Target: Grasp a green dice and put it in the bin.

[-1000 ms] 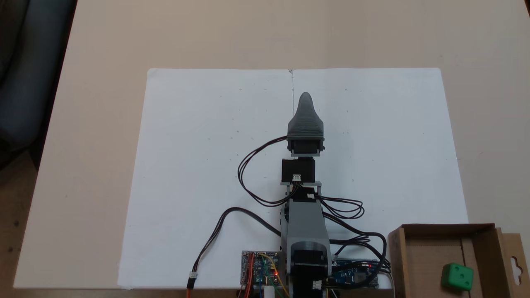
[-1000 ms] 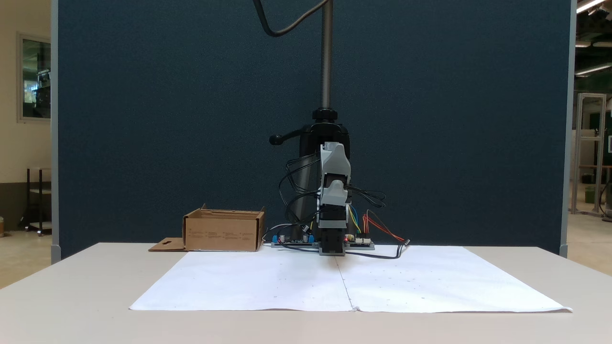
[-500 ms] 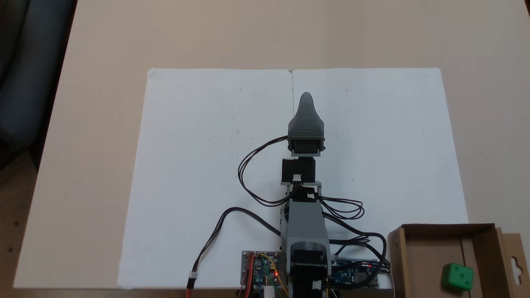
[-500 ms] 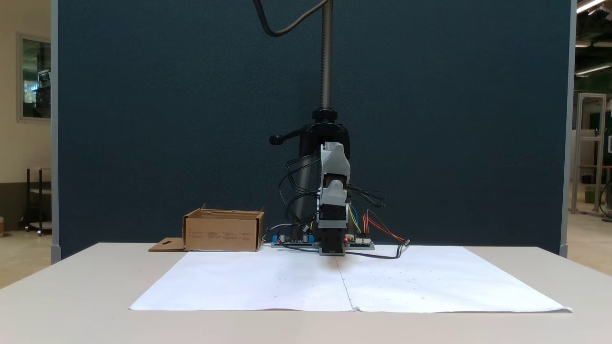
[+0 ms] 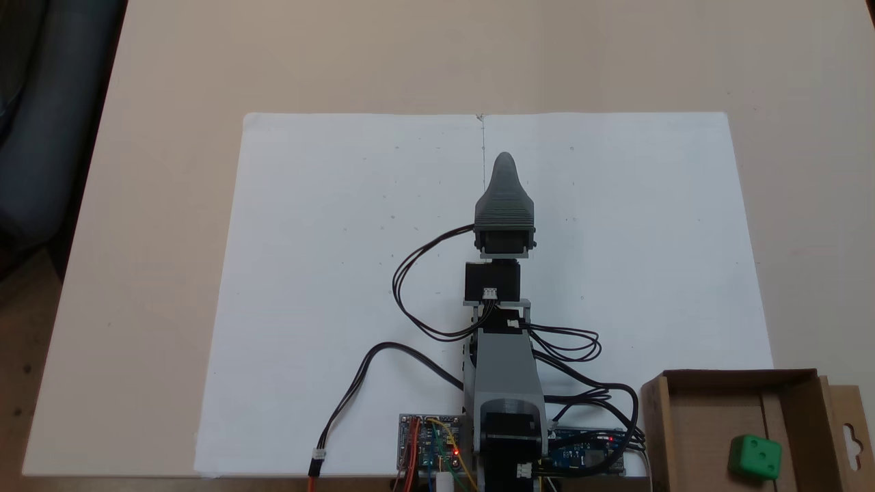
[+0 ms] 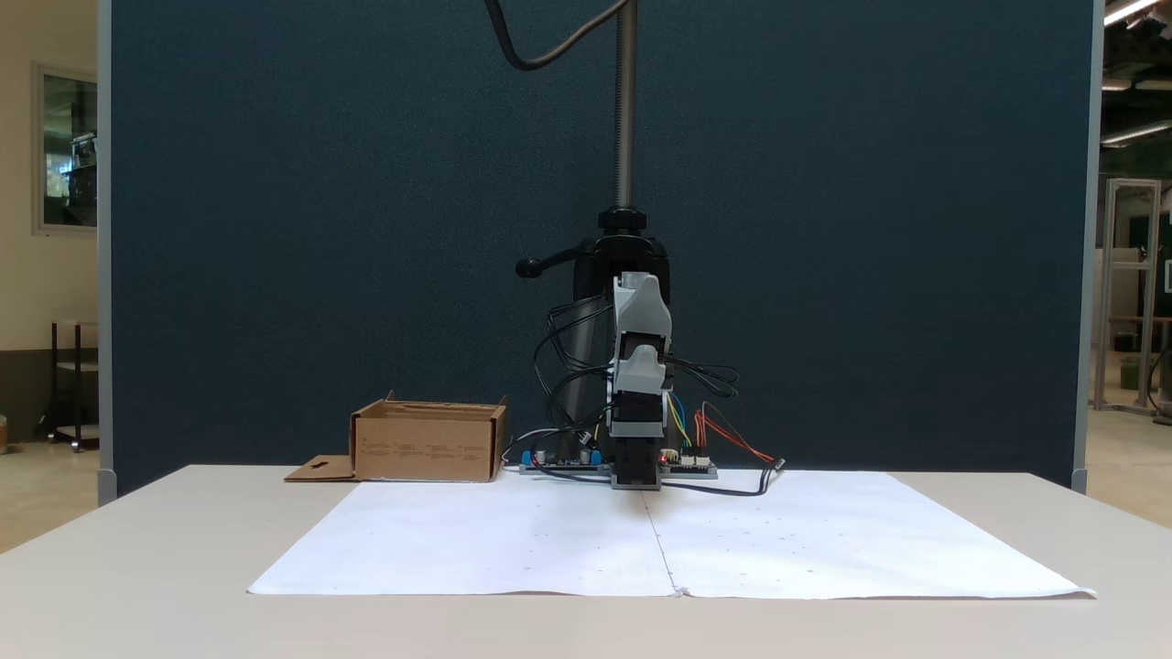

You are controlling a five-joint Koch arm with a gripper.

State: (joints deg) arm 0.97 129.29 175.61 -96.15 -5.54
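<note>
The green dice (image 5: 754,456) lies inside the bin (image 5: 690,424), a shallow brown cardboard box at the bottom right of a fixed view. In a fixed view from the front, the bin (image 6: 426,446) stands left of the arm's base and its wall hides the dice. The arm is stretched straight out over the white paper, with its gripper (image 5: 504,158) far from the bin and raised above the paper (image 6: 636,482). One dark jaw covers the other, so its state is not readable. Nothing shows in it.
White paper sheets (image 5: 328,273) cover the middle of the beige table (image 5: 171,82). Circuit boards (image 5: 427,444) and looping black cables (image 5: 410,294) sit around the arm's base. A camera pole (image 6: 625,110) and a dark blue partition (image 6: 320,229) stand behind.
</note>
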